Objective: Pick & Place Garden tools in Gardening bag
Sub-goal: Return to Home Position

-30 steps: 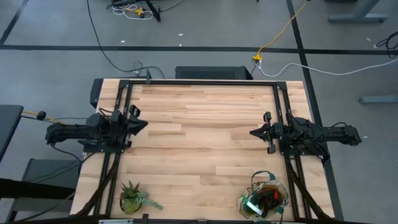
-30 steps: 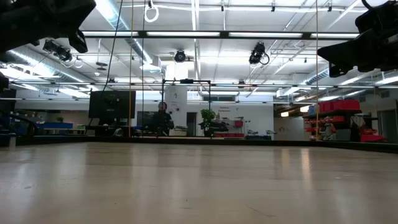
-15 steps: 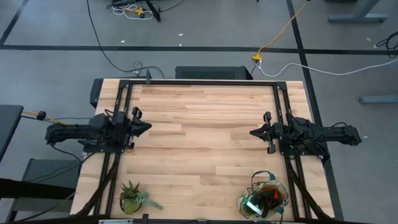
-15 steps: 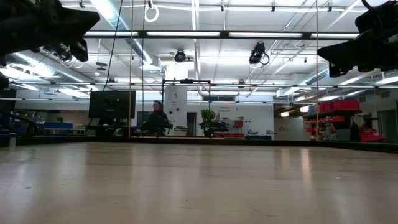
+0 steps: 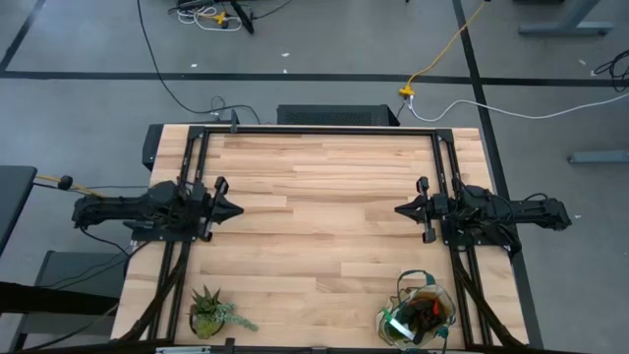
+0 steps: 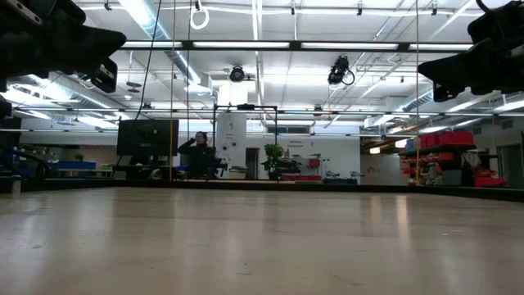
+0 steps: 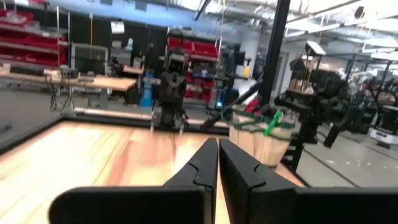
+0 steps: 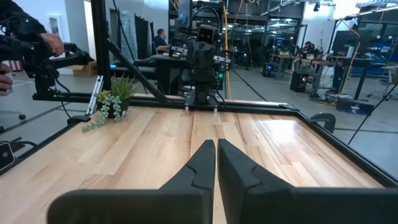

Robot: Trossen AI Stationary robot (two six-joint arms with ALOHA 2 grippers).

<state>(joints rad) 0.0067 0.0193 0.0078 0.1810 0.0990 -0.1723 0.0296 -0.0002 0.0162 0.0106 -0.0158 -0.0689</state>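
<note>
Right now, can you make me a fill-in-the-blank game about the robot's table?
The gardening bag stands nearest the ____ arm.
The potted plant stands nearest the ____ arm.
The left tool and right tool are not open but ____.
The garden tools lie ____ the bag.
Missing words: right, left, shut, inside.

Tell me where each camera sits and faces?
High: above the table, looking straight down; both arms show.
Low: tabletop height, facing the room; arms overhead.
Left wrist: faces the right arm; shut left gripper shows.
Right wrist: faces the left arm; shut right gripper shows.
Shared: high and left wrist see the gardening bag.
</note>
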